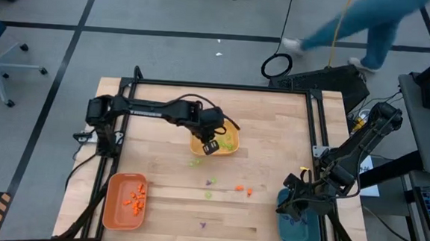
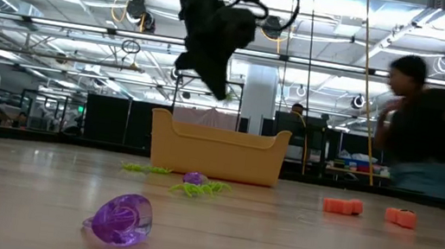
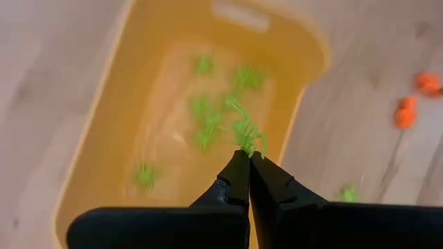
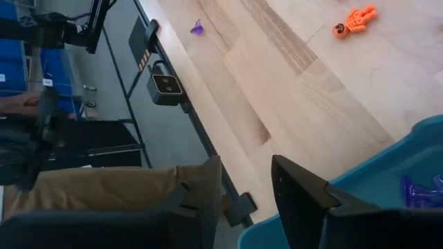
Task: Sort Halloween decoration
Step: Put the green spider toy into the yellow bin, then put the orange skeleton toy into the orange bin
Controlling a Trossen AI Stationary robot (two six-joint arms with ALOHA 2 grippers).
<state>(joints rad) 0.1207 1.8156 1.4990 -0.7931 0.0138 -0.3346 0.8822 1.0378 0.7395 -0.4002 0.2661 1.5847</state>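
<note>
The Halloween decoration is tiny orange, light green and purple pieces. My left gripper (image 3: 248, 156) hangs over the yellow tray (image 1: 231, 133), shut on one light green spider-like piece (image 3: 248, 135). More green pieces (image 3: 205, 119) lie inside that tray. Loose pieces lie on the table: green (image 1: 195, 163), purple (image 1: 211, 181), orange (image 1: 239, 188) and a purple ring (image 2: 120, 218). Orange pieces (image 1: 135, 198) sit in the orange tray (image 1: 113, 204). My right gripper (image 4: 242, 190) waits open over the left edge of the teal tray (image 4: 387, 180), which holds purple pieces (image 4: 415, 190). My left gripper pinches the light green piece between its two fingertips (image 3: 239, 166), coming from above and pointing down. The piece's thin legs (image 3: 261, 144) stick out past the tips. It is lifted clear, above the inside of the yellow tray.
The table has a black frame along its edges (image 1: 224, 87). A person walks on the floor beyond the far edge (image 1: 370, 29) and shows in the low view (image 2: 427, 127). Bare wood lies between the three trays, dotted with loose pieces.
</note>
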